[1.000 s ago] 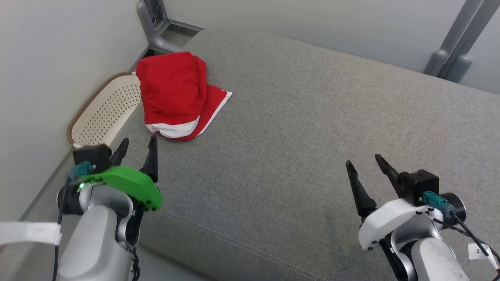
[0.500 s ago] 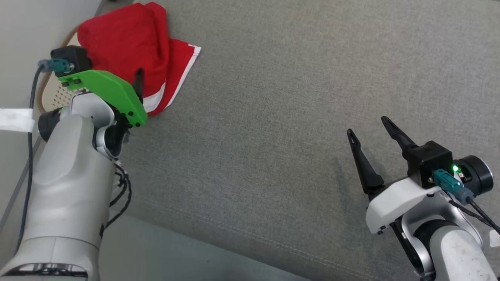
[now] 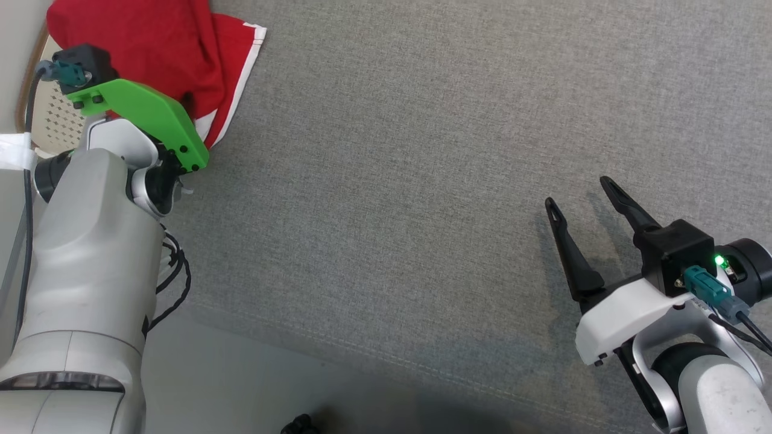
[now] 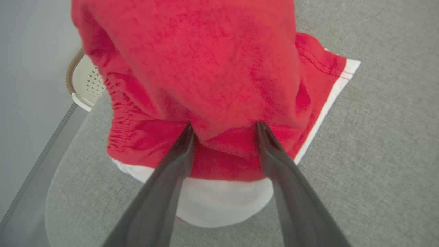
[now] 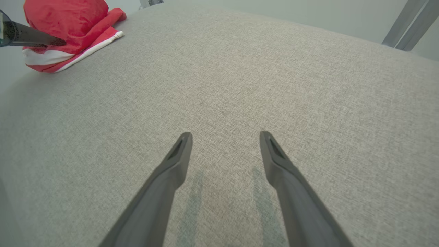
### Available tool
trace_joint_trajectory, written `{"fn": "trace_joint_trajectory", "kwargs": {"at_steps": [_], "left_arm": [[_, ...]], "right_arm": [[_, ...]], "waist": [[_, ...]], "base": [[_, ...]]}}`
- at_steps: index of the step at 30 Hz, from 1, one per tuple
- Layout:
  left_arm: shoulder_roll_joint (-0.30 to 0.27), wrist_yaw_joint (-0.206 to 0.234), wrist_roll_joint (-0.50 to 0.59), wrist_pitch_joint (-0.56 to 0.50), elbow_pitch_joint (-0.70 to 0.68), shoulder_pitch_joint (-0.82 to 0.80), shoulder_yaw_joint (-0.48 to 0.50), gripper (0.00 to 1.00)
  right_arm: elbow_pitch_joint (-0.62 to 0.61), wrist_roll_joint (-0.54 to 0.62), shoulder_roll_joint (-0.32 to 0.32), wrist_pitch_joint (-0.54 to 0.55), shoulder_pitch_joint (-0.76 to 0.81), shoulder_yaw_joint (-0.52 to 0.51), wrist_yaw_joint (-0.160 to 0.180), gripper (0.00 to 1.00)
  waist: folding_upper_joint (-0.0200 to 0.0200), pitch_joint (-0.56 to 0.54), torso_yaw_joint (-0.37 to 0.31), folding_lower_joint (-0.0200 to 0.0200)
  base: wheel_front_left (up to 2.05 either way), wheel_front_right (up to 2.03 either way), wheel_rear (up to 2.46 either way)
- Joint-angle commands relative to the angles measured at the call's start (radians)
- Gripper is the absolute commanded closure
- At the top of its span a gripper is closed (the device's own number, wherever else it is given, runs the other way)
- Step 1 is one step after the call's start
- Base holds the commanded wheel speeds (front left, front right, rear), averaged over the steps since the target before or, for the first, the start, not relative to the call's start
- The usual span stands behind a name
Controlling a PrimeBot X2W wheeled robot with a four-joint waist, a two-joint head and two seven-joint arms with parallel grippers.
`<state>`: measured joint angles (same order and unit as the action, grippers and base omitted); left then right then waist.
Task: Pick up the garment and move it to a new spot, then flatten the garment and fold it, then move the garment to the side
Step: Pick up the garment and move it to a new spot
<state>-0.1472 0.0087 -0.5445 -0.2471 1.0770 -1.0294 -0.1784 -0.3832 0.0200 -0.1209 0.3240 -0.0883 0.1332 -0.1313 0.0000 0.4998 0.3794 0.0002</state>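
1. Left wrist view: we find the garment (image 4: 205, 68), red with a white band along its near hem, bunched in a heap at the far left corner of the grey cushion (image 3: 392, 181), beside a perforated cream basket (image 4: 85, 82).
2. Left gripper (image 4: 224, 128): fingers apart, tips pressed into the red fabric. Right gripper (image 5: 224, 135): fingers apart over bare cushion, near right.
3. Head view cuts the garment off at its top edge; we cannot tell what kind of garment it is.
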Motion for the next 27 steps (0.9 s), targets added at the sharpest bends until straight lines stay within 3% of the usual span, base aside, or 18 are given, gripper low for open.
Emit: {"fn": "trace_joint_trajectory", "kwargs": {"at_steps": [1,10,19,27], "left_arm": [[-0.001,-0.009,0.006,0.013,0.006,-0.025,-0.006,1.00],[0.003,-0.054,0.022,0.108,0.046,-0.058,-0.033,1.00],[-0.013,-0.108,0.054,0.129,0.008,-0.126,-0.094,1.00],[0.055,-0.136,0.053,0.101,-0.127,-0.183,-0.183,1.00]], "right_arm": [[-0.005,0.004,-0.004,0.000,0.002,-0.002,0.001,0.00],[0.061,-0.025,0.018,-0.046,-0.024,0.032,0.001,0.00],[0.197,-0.084,0.061,-0.152,-0.037,0.060,0.001,0.00],[0.296,-0.162,0.069,-0.251,-0.031,0.046,0.001,0.00]], "waist": [[0.0000,0.011,-0.005,-0.0002],[0.0000,-0.051,-0.023,-0.0002],[0.0000,-0.209,-0.105,-0.0002],[0.0000,-0.332,-0.213,-0.0002]], "base": [[0.00,0.00,0.00],[0.00,0.00,0.00],[0.00,0.00,0.00],[0.00,0.00,0.00]]}}
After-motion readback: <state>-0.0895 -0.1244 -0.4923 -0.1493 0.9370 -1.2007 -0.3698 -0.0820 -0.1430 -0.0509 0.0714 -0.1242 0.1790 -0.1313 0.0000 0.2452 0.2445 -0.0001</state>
